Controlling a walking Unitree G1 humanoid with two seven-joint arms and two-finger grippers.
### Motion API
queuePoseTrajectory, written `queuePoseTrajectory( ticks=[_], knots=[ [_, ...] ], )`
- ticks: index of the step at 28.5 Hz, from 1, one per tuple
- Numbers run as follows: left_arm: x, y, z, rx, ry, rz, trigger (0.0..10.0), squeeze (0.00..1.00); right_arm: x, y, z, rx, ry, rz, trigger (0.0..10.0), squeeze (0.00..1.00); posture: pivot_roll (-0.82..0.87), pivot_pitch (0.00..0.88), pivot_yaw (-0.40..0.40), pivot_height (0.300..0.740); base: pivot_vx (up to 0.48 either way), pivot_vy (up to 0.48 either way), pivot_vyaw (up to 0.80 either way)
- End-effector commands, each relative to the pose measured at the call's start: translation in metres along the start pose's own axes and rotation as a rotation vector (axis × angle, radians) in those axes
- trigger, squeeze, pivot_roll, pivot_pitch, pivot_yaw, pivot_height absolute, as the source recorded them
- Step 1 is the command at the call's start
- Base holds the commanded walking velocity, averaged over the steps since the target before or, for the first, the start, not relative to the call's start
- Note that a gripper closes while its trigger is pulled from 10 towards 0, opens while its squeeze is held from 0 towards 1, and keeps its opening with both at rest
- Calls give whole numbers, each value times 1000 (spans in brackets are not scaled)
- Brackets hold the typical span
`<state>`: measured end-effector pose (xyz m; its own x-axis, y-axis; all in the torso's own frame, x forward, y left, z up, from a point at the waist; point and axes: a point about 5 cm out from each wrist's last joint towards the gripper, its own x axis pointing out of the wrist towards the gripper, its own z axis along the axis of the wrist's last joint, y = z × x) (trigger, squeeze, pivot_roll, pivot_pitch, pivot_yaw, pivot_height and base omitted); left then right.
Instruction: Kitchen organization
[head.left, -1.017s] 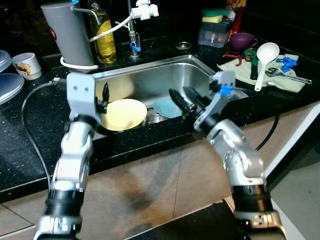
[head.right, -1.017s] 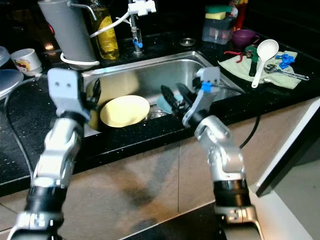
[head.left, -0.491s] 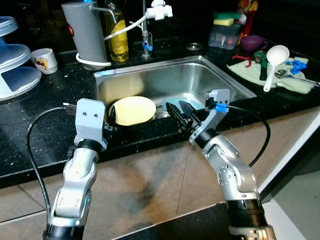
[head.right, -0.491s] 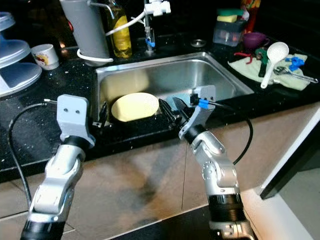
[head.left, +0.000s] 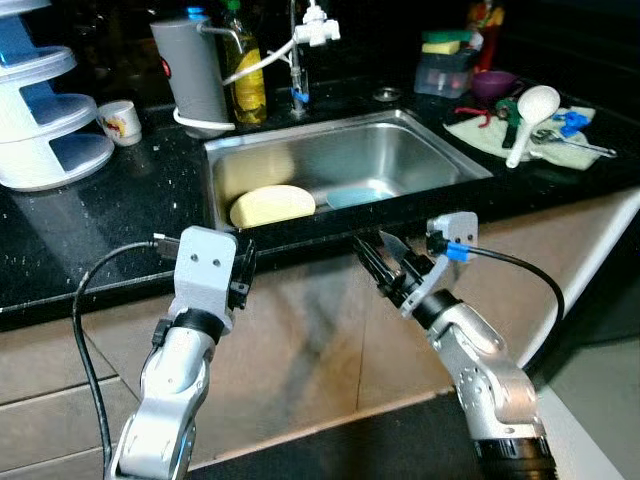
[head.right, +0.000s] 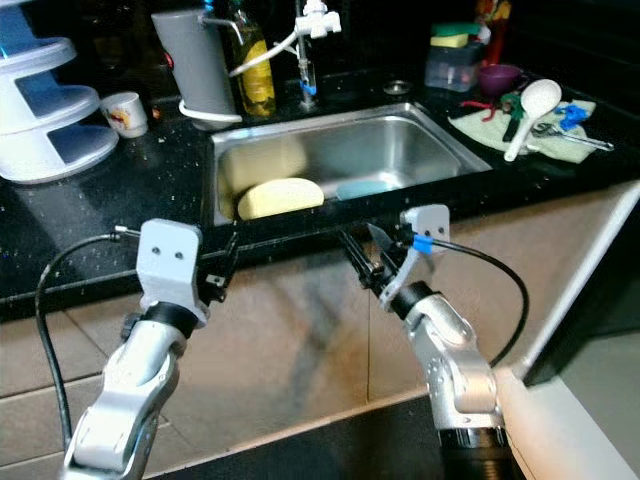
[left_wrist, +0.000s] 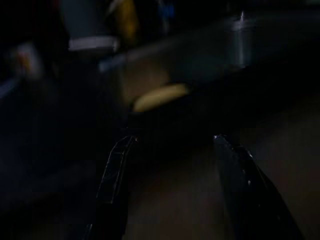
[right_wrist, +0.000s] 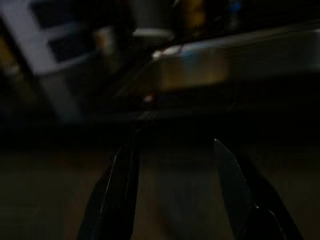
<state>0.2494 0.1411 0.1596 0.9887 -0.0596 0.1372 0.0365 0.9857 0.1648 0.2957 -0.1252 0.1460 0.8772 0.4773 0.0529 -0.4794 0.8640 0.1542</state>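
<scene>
A stainless steel sink (head.left: 440, 150) is set into a black speckled counter (head.left: 110, 220). Inside it, a pale yellow plate (head.left: 272, 204) leans against the left wall, and a light blue plate (head.left: 352, 196) lies on the bottom just beside it.

Both robot arms are held in front of the counter's edge, below the sink. The left gripper (left_wrist: 170, 165) has its two black fingers spread wide with nothing between them. The right gripper (right_wrist: 172, 170) is likewise spread wide and holds nothing.

Behind the sink stand a grey cylinder (head.left: 192, 70), a bottle of yellow liquid (head.left: 247, 72) and a tap (head.left: 298, 40). A white ladle (head.left: 527, 112) rests on a cloth (head.left: 490, 135) at the right. A white tiered stand (head.left: 45, 110) and a mug (head.left: 119, 121) sit at the left.
</scene>
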Motion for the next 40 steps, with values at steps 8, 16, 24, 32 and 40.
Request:
queuePoseTrajectory(
  ticks=[8,16,24,32,40],
  knots=[
    [-28,0,-23,-134,142,-4,10000,0,-9,2,-18,-27,88,-13,10000,0,13,0,23,740,-289,0,0],
    [-35,-2,-41,-314,240,-24,10000,0,-12,6,-25,-43,109,26,10000,0,12,0,12,740,0,0,600],
    [-33,-10,-40,-330,167,-171,10000,0,-7,12,-26,-6,95,84,10000,0,19,0,19,740,0,0,794],
    [-35,-16,-41,-273,154,-216,10000,0,-13,12,-33,20,103,75,10000,0,4,0,23,740,0,0,788],
    [-37,-20,-46,-275,174,-230,10000,0,-15,12,-37,46,113,90,10000,0,10,0,27,740,0,0,788]
  ],
)
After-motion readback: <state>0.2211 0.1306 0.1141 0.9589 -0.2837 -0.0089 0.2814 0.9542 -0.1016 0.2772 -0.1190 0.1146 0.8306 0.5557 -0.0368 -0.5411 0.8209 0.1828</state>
